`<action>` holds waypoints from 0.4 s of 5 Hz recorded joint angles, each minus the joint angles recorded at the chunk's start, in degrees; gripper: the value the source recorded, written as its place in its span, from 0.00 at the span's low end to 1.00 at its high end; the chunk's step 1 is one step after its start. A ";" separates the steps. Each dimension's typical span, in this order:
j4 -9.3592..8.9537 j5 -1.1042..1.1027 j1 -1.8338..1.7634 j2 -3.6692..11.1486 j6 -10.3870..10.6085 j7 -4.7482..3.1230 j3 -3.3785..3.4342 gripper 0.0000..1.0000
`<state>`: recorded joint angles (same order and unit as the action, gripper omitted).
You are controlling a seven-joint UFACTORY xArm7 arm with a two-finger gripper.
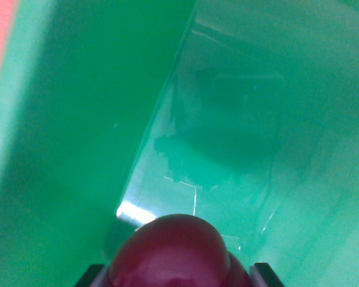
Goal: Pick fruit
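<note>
With the dark red fruit (170, 251) clamped between the two dark fingers (267, 274) at the bottom of the wrist view, inside what looks like a green bin (78, 119), hold the grip steady and keep clear of the slanted wall.

I count one dark red fruit (175, 254) at the bottom centre, one green bin (78, 119) filling the frame, and my two fingertips (88, 276) at the bottom edge.
</note>
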<state>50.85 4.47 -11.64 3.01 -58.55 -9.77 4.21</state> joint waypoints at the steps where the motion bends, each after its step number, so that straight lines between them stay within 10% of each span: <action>1: 1.39 -0.01 0.04 -1.28 -2.66 0.11 -0.02 1.00; 2: 1.39 -0.01 0.04 -1.28 -2.66 0.11 -0.02 1.00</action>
<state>52.24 4.46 -11.60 1.73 -61.21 -9.66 4.20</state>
